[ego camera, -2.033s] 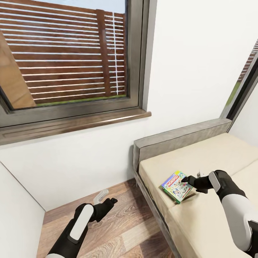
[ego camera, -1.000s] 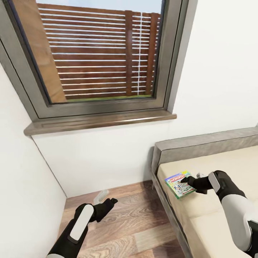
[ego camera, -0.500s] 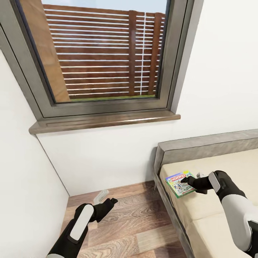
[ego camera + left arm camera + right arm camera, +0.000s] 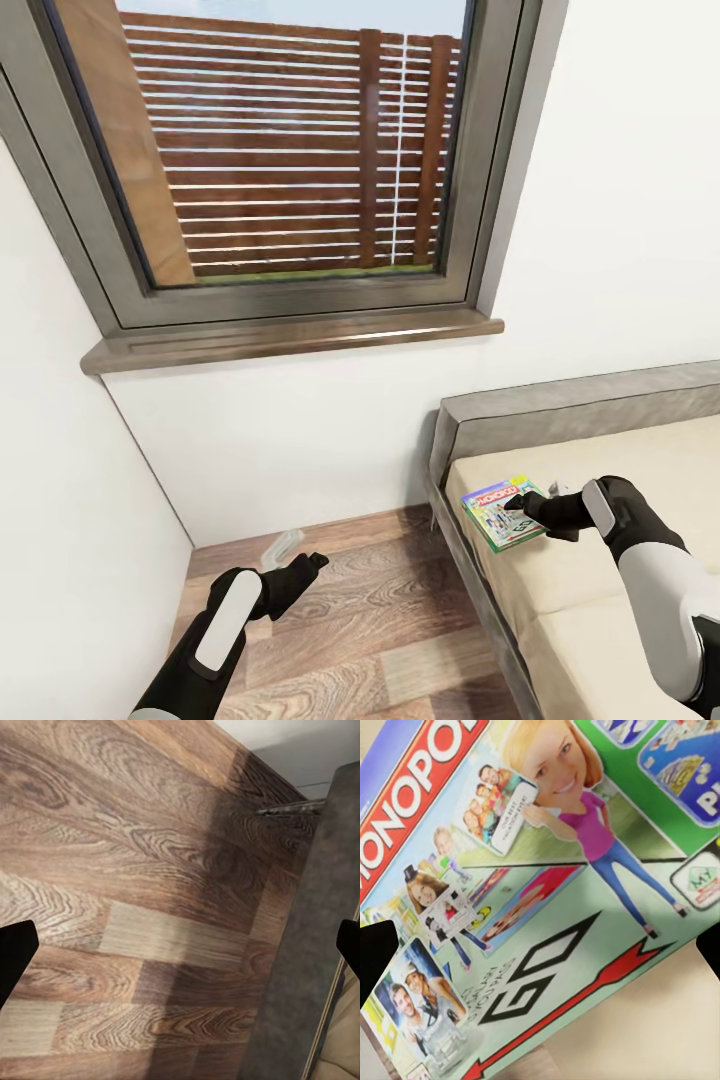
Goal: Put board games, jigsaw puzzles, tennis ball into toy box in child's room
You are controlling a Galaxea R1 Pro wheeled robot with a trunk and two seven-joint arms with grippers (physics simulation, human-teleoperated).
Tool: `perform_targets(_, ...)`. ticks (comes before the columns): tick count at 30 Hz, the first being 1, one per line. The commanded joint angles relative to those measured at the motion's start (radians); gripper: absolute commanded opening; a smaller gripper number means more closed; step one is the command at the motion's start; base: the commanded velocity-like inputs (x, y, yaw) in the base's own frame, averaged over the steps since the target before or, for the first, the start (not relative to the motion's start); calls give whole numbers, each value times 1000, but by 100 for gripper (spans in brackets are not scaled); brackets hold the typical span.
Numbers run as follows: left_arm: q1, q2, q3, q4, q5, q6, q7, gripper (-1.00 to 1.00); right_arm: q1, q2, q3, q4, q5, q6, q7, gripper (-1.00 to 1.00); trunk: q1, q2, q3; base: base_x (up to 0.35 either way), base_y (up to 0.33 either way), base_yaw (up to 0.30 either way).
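The head view looks into a corner of the room: white walls, a big grey-framed window [image 4: 290,160] with a brown sill [image 4: 290,340], and a slatted wooden fence outside. Wood-plank floor [image 4: 370,620] below, and the bed [image 4: 600,590] comes in from the right with its grey headboard [image 4: 560,410] against the window wall.

One board game [image 4: 503,512] lies flat on the beige mattress, near the headboard end and close to the edge on the floor side. It's a Monopoly box (green border, red logo strip, a "GO" arrow on the lid). In the right wrist view the box [image 4: 547,892] sits right under the camera, tilted across the picture, with mattress showing past one edge.

The right pincer [image 4: 522,500] is at the box's far-side edge, dark fingertips over or touching the lid. Its fingers show as dark tips at both sides of the wrist view with the box spanning the gap between them, so it's spread wide and not clamped on anything. Whether a tip actually touches the card can't be told.

The left pincer [image 4: 298,560] hangs over the floor beside the bed, well apart from the game. Its wrist view has dark tips at both sides too, so it's open and empty, with planks and the grey bed frame [image 4: 292,967] below.
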Motion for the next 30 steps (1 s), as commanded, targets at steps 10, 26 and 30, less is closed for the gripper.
perform_targets(10,0,-1,-2,-2,11,1,8,100,-1,0,-3,-1,-5,5,-1,100,0,0,-2,0,0,29)
perform_targets(26,0,1,-26,-2,11,1,6,100,-1,-1,-5,-2,-4,5,-1,100,0,0,-7,0,0,72)
perform_targets(30,0,1,-29,-2,11,2,5,100,-1,-2,-5,-2,-4,4,-1,100,0,0,-7,0,0,15)
